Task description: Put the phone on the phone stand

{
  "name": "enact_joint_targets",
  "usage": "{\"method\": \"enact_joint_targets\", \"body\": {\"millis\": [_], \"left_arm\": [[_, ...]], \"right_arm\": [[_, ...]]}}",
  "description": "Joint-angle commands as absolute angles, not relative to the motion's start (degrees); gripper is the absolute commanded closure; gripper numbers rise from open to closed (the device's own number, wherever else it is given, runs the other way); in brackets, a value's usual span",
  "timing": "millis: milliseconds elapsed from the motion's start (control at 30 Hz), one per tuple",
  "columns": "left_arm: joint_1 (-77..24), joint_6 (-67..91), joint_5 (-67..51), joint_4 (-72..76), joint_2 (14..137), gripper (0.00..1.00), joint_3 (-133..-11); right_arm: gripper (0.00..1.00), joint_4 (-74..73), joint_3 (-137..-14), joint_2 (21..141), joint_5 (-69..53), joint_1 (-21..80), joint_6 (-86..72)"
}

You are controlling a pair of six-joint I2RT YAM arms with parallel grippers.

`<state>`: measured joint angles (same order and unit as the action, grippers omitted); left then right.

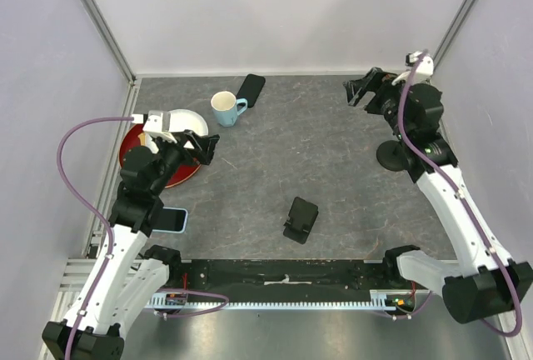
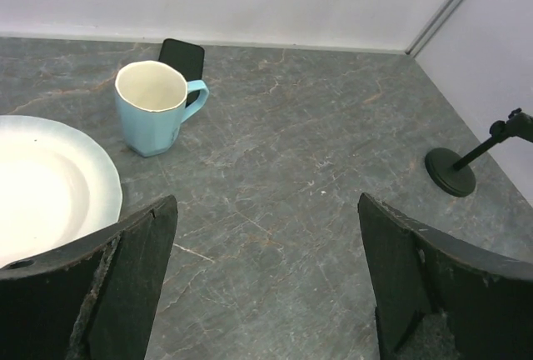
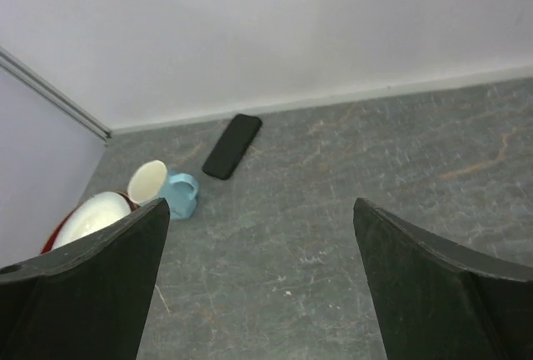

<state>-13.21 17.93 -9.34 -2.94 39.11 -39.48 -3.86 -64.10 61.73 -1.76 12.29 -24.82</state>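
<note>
A black phone (image 1: pixel 250 89) lies flat near the back wall, just behind a light blue mug (image 1: pixel 225 108). It also shows in the left wrist view (image 2: pixel 183 56) and the right wrist view (image 3: pixel 232 145). The black phone stand (image 1: pixel 301 219) stands at the front middle of the table, apart from both grippers. My left gripper (image 1: pixel 200 147) is open and empty above the table, in front of the mug (image 2: pixel 154 106). My right gripper (image 1: pixel 358 92) is open and empty, high at the back right, pointing towards the phone.
A white plate (image 1: pixel 187 120) rests on a red plate (image 1: pixel 133 139) at the left. A light blue flat phone-like object (image 1: pixel 173 220) lies by the left arm. A black round-based rod stand (image 1: pixel 391 156) is at the right, also in the left wrist view (image 2: pixel 450 172).
</note>
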Motion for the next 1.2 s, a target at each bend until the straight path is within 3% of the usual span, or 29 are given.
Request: {"method": "enact_joint_targets", "body": {"millis": [0, 133, 333, 500, 767, 1000, 1167], "left_arm": [[-13.0, 16.8, -12.9, -0.7, 39.7, 0.05, -41.8], [-13.0, 17.0, -13.8, -0.9, 40.1, 0.05, -41.9], [-12.9, 17.5, -15.1, -0.9, 40.5, 0.05, -41.9], [-12.9, 17.9, -15.9, -0.7, 40.9, 0.05, -41.9], [-12.9, 18.7, -17.2, -0.4, 42.3, 0.05, -42.2], [-13.0, 19.7, -18.2, -0.6, 42.1, 0.07, -42.5], [-12.9, 20.1, -18.1, -0.8, 41.7, 0.07, -42.4]], "right_arm": [[0.02, -8.6, -67.1, 66.3, 1.7, 12.7, -24.4], [0.02, -11.7, -67.6, 67.5, 8.3, 12.6, -21.1], [0.02, -18.5, -67.5, 67.0, 29.6, 8.8, -22.2], [0.02, -20.2, -64.4, 63.9, 30.1, -2.2, -29.2], [0.02, -36.5, -70.3, 66.4, 35.6, -4.3, -38.5], [0.02, -37.4, -64.4, 63.1, 30.5, -4.6, -43.6], [0.02, -42.3, -66.9, 64.7, 29.7, -4.6, -48.9]]}}
